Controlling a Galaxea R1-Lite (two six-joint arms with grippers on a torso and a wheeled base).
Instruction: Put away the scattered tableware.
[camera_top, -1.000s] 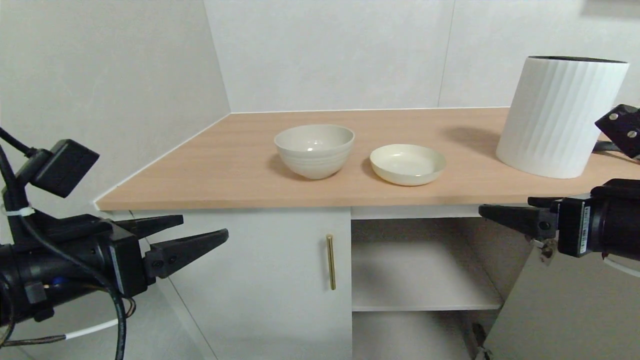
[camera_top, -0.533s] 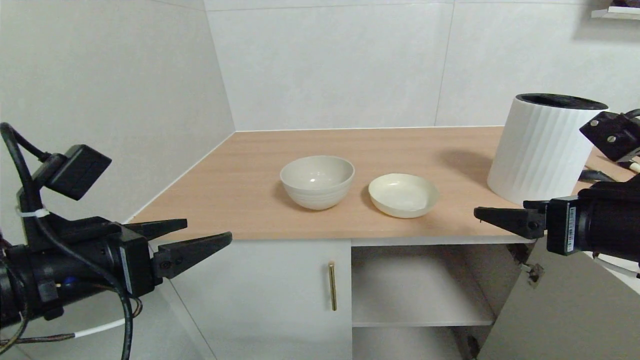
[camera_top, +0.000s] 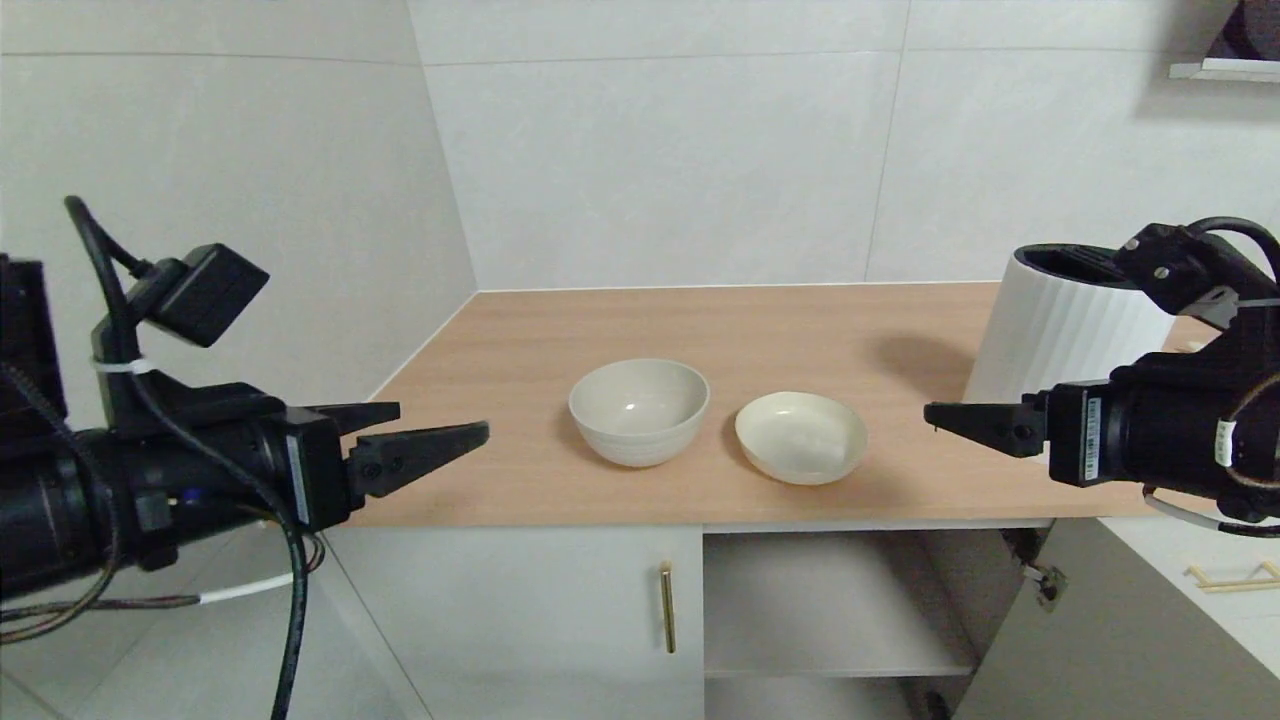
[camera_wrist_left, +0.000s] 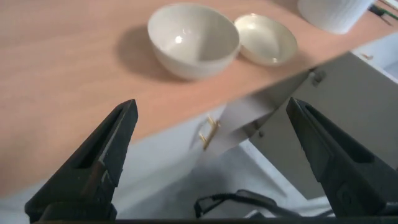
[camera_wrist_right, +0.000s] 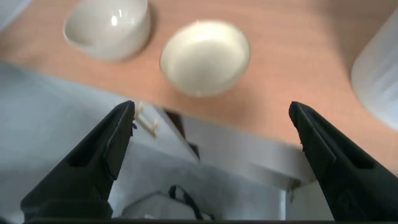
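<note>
A deep off-white bowl (camera_top: 640, 410) (camera_wrist_left: 194, 38) (camera_wrist_right: 107, 26) and a shallow cream dish (camera_top: 800, 435) (camera_wrist_left: 266, 38) (camera_wrist_right: 205, 56) stand side by side near the front edge of the wooden countertop (camera_top: 760, 330), the dish to the bowl's right. My left gripper (camera_top: 443, 420) (camera_wrist_left: 211, 104) hangs open and empty off the counter's left front corner, pointing toward the bowl. On the far side of the dish my right gripper (camera_top: 935, 412) (camera_wrist_right: 210, 107) is open and empty too, level with the counter and pointing at the dish.
A tall white ribbed container (camera_top: 1070, 330) stands on the counter at the right, behind my right arm. Below, the cabinet's right door (camera_top: 1060, 640) hangs open over an empty shelf (camera_top: 830, 620). The left door carries a brass handle (camera_top: 665, 605). Walls close the left and back.
The head view has shifted, so the counter sits lower in the picture. Both grippers have stayed at about the same height. Bowl and dish have not moved.
</note>
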